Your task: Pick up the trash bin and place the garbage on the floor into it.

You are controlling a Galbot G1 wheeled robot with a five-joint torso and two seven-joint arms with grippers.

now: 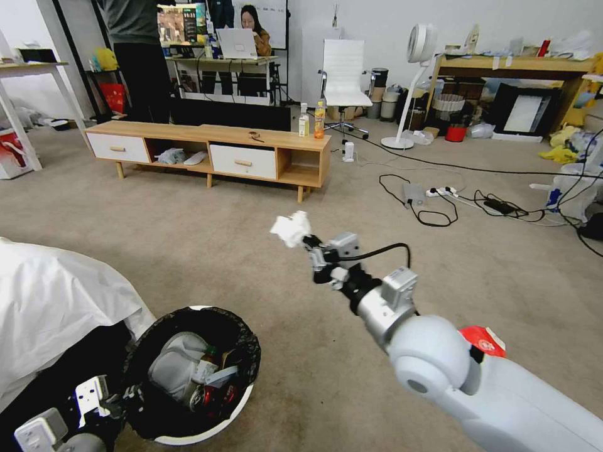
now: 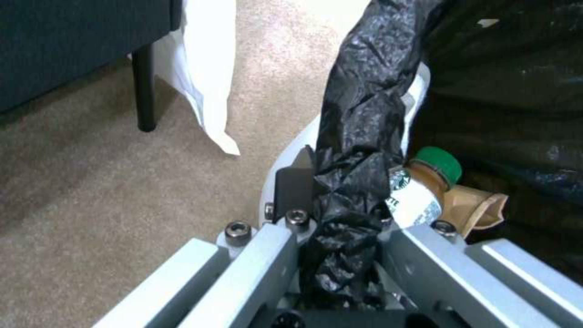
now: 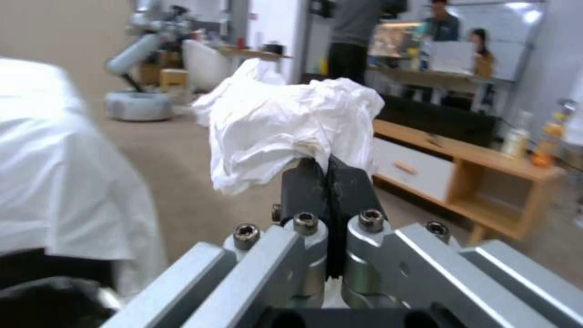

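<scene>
The trash bin (image 1: 207,433), round and white with a crinkled black bag, hangs at the lower left of the head view. My left gripper (image 1: 116,402) is shut on its rim (image 2: 358,150), pinching the bag and the white wall. Inside lie a green-capped bottle (image 2: 425,187), a brown paper bag (image 2: 477,207), a crushed red can (image 1: 207,398) and white tissue (image 1: 176,367). My right gripper (image 1: 308,242) is held out mid-air over the carpet, shut on a crumpled white tissue (image 3: 285,123), up and to the right of the bin. A flat red packet (image 1: 483,342) lies on the floor behind my right arm.
A white-draped piece of furniture (image 1: 56,295) stands at my left beside the bin. A low wooden TV cabinet (image 1: 213,150) with two upright drink bottles (image 1: 312,120) is ahead. Cables and a power strip (image 1: 452,194) lie on the carpet to the right. Open carpet lies between.
</scene>
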